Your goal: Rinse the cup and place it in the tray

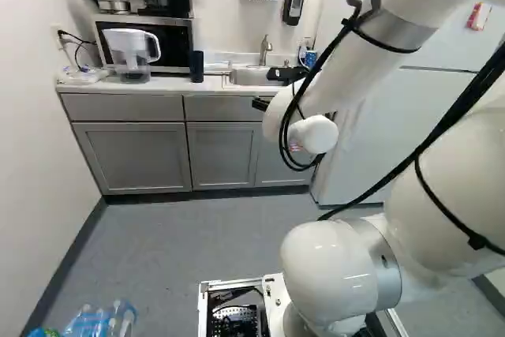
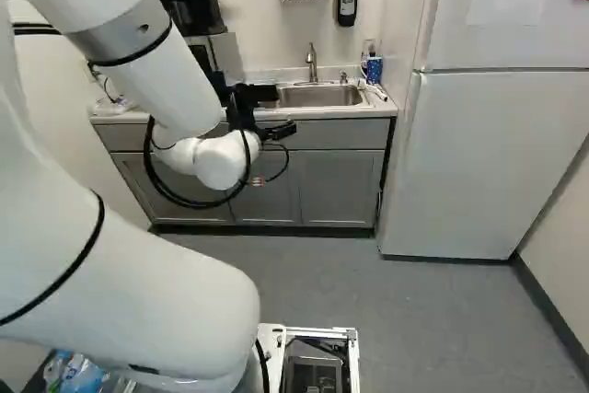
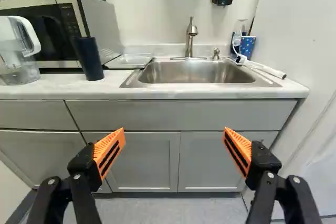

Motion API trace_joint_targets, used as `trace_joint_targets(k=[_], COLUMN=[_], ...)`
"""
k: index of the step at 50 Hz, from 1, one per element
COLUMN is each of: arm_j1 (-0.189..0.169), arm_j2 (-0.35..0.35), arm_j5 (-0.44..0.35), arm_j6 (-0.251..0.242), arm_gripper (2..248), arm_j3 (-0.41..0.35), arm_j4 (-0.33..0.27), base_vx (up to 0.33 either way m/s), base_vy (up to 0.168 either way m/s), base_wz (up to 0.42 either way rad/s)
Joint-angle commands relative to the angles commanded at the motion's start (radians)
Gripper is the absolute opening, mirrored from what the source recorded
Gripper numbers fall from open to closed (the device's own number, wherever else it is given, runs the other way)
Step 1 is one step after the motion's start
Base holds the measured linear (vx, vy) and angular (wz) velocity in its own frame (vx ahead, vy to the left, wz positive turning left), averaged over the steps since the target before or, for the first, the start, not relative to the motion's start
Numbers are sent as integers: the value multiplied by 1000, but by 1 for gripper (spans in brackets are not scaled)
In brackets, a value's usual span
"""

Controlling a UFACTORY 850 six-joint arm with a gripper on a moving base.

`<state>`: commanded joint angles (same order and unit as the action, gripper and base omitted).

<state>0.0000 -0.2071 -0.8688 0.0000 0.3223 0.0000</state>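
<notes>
Fingers of end effector point(image 3: 174, 132) spread wide apart, nothing clamped. Aimed ahead over cabinet fronts point(image 3: 145, 162), probably kept open for a first grasp.

Dark cup point(image 1: 196, 66) upright on counter point(image 3: 58, 91), left of top centre in left base view. Set between pitcher point(image 3: 18, 51) and shallow tray point(image 3: 129, 61), just beside the latter; likely parked there for a short carry to water. Tray flat beside sink point(image 3: 199, 73), sensible for catching drips. Faucet point(image 2: 312, 63) upright behind basin, upper middle of right base view.

Patterned cup point(image 3: 247, 46) beyond sink, near brush point(image 3: 270, 70); more likely a holder for washing gear than the one to rinse. Cannot tell the inside of either cup.

Judged at the start: cup ungripped, rinse still to do. Needs a shift toward cup, then a grip around its sides. Watch for bumping pitcher or tray; tall, smooth walls, could tip or slip once wet.
</notes>
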Motion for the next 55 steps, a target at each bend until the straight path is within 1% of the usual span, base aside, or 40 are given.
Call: trace_joint_targets(k=[19,55], arm_j1=[0,0], arm_j2=[30,78], arm_j5=[22,101], arm_j6=[0,0], arm_gripper=[247,247], arm_j3=[72,199], arm_j4=[0,0], base_vx=[0,0], base_vy=[0,0], base_wz=[0,0])
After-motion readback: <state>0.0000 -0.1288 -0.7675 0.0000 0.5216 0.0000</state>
